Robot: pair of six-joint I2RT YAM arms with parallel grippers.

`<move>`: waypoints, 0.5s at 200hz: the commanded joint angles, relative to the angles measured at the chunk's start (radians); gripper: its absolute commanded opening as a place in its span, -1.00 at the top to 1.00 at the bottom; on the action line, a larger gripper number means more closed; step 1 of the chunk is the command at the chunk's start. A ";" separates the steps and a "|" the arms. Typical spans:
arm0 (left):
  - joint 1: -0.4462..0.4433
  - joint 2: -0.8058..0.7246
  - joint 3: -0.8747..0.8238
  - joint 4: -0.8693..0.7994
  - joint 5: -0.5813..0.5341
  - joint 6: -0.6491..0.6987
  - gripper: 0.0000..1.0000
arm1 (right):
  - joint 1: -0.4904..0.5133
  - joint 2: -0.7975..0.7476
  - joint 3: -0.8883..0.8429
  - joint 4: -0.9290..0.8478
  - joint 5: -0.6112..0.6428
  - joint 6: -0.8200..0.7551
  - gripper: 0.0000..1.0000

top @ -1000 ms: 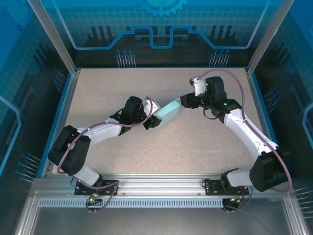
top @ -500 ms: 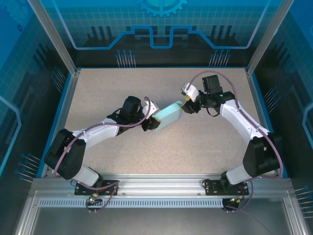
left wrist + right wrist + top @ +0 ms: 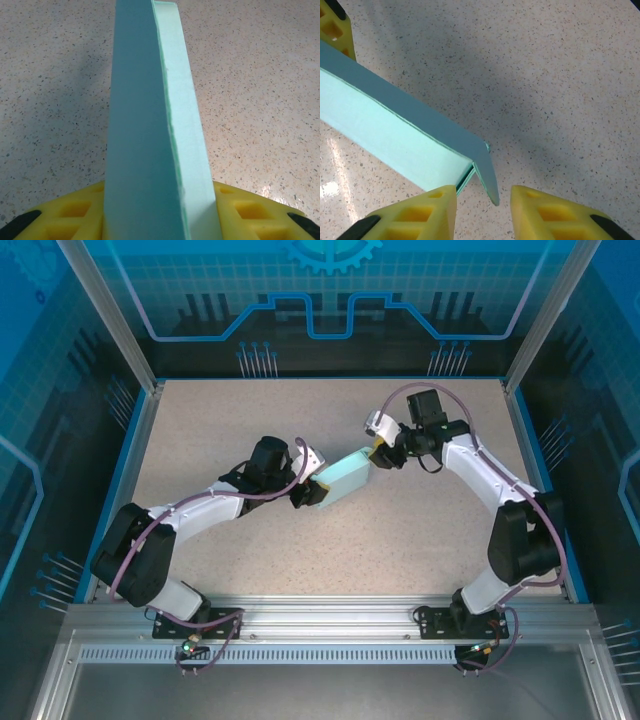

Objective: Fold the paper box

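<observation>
Tracking the right arm first: finding its wrist turned and lowered from a second ago and its elbow drawn in from the right edge, bringing the right gripper (image 3: 377, 454) right up to the far end of the paper box (image 3: 340, 478). Noting narrower jaws there than before, too. Spotting next to no change on the left side: same pose, same clamp, box lying at nearly the same slant at mid-table.

Counting now: two arms, two grippers, one box, one speckled table (image 3: 250, 420).

Looking through the left wrist camera: catching the left gripper (image 3: 160, 220) squeezing the box's near end between two yellow pads (image 3: 75, 215) with square hollows. Seeing thin teal card held on edge and running straight away from the lens, darker broad face on the left, paler narrow side on the right, a crisp seam between.

Switching to the right wrist camera: seeing that gripper's yellow fingers (image 3: 420, 217) standing partly apart, straddling a small end flap (image 3: 487, 175) jutting from the box's corner. Making out bare table between flap and right-hand finger, so no pinch on anything. Picking out smooth matte card against beige, gritty tabletop.
</observation>
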 commanded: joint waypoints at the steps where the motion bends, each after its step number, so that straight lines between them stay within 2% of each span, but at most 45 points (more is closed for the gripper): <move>1: 0.004 -0.029 0.029 -0.001 0.039 0.007 0.56 | 0.010 0.015 0.034 -0.015 -0.007 -0.019 0.33; 51: 0.005 -0.025 0.031 0.000 0.040 0.003 0.56 | 0.023 0.030 0.060 -0.032 0.000 -0.017 0.66; 100: 0.004 -0.024 0.031 0.004 0.039 0.000 0.56 | 0.033 0.038 0.060 -0.036 0.028 -0.004 0.78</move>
